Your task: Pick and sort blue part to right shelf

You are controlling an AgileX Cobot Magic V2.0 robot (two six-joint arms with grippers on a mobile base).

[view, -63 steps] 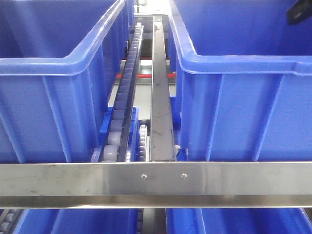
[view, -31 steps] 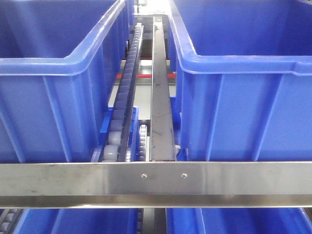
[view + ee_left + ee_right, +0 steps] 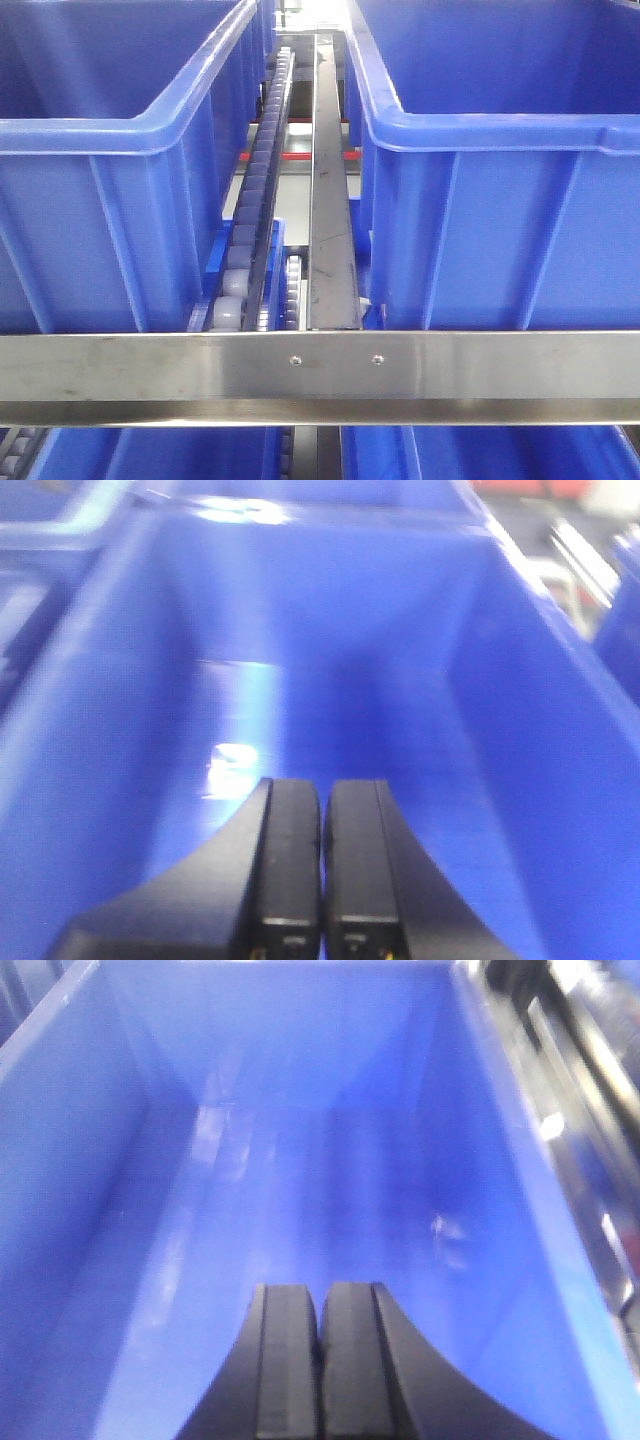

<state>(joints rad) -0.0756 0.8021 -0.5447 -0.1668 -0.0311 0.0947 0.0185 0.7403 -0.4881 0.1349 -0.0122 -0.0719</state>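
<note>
Two upper blue bins (image 3: 110, 150), perhaps two lower, two black end effectors (image 3: 322, 865).

I see two blue bins (image 3: 120, 200) (image 3: 500, 200) on steel rack, roller track (image 3: 255, 210) and metal rail (image 3: 328, 200) between, steel crossbar (image 3: 320, 375) in front. Glare on bin walls.

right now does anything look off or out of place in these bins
Nothing looks askew, spilled or damaged. What stands out is that no blue part shows: the bin under the left claw and the bin under the right claw both look bare, and both claws are shut on nothing. The wrist views are blurred.
</note>
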